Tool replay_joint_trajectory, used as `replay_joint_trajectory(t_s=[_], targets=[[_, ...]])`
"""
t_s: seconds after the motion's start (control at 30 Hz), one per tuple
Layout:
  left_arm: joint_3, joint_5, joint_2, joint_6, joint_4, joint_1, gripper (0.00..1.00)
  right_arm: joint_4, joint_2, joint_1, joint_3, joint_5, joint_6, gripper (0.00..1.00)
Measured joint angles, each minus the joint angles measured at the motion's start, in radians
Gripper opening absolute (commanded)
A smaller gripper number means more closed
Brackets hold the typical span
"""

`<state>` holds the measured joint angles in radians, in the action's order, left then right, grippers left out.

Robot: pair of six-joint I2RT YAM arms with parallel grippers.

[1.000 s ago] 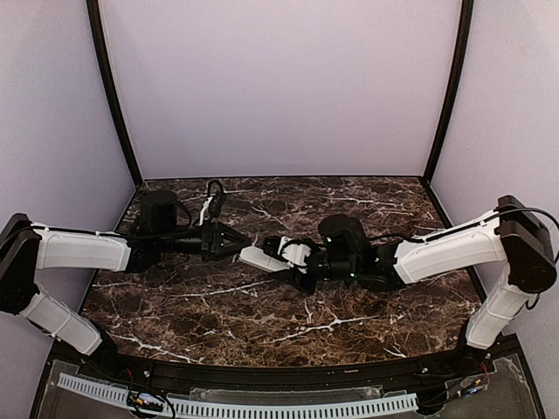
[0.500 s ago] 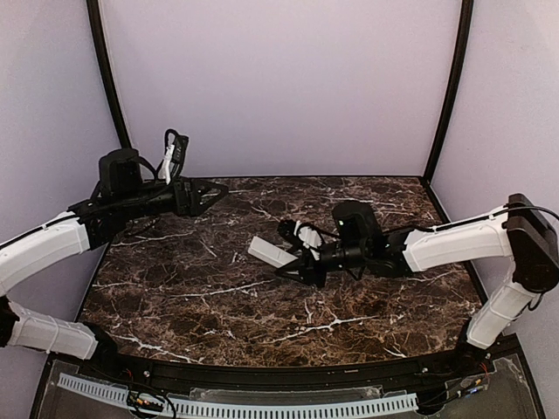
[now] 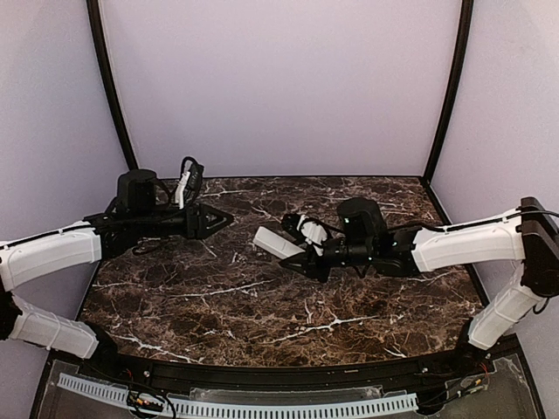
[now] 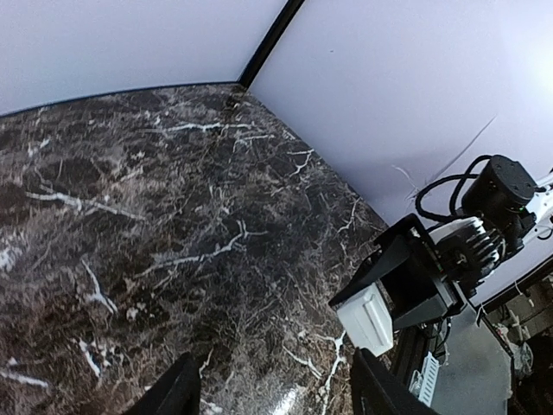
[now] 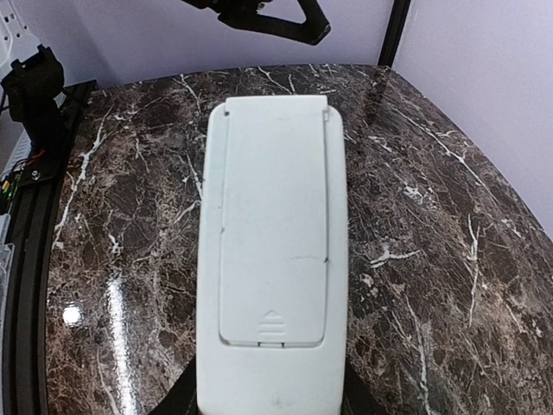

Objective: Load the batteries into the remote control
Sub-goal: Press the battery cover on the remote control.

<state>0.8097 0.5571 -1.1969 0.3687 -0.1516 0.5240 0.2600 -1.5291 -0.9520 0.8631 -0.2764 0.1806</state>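
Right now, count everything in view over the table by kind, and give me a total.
remote control: 1, white, clamped in the right gripper
grippers: 2, the right one and the left gripper, which is open and empty
batteries: 0 in view
Total: 3

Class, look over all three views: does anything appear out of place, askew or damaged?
Nothing is spilled or damaged. One oddity: the remote control, gripped by the right gripper, shows its battery cover closed, and no batteries appear in any view. The left gripper is open and empty.
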Motion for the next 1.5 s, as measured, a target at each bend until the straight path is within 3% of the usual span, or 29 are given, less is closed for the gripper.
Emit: replay_joint_trajectory(t_s=[0.33, 1.5], targets=[[-0.004, -0.138, -0.004, -0.051, 0.031, 0.143, 0.40, -0.105, -0.080, -0.025, 0.103, 0.102, 0.026, 0.00], [0.103, -0.207, -0.152, -0.132, 0.117, 0.199, 0.19, -0.205, -0.113, -0.031, 0.172, 0.110, -0.021, 0.00]])
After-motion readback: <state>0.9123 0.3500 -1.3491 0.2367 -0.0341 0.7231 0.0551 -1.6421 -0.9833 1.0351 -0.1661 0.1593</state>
